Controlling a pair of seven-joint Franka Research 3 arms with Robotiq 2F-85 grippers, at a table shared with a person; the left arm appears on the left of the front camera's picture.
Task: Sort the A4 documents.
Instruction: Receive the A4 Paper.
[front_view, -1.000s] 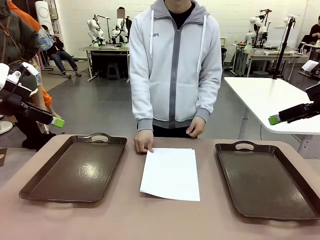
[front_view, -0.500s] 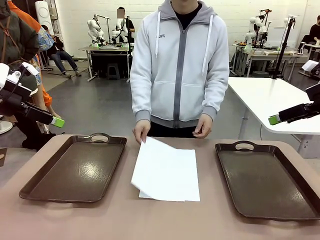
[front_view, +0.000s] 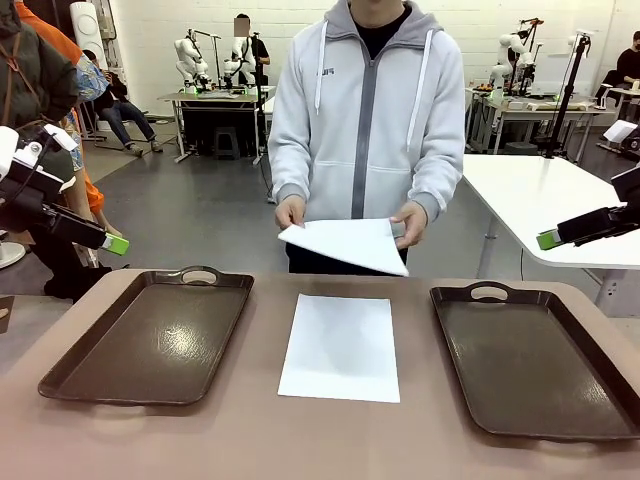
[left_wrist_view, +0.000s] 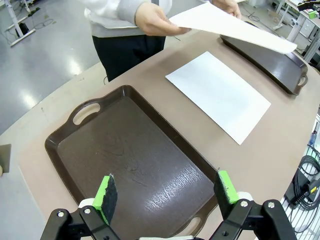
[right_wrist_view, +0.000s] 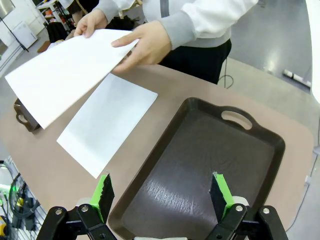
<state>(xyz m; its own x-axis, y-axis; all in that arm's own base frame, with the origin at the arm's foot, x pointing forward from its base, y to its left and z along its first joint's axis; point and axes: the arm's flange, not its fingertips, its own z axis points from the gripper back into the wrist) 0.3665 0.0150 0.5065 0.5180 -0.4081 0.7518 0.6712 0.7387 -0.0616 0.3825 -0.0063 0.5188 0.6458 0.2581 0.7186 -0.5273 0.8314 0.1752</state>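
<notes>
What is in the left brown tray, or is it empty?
Empty. The left tray shows a bare dark bottom; one sheet lies flat on the table beside it, a second sheet is in the person's hands.

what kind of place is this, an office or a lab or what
Probably a robotics lab or test workshop rather than an office. It has a bare grey floor, a plain white worktable standing in open space, and a staged setup with a left tray and right tray flanking a white sheet.
</notes>
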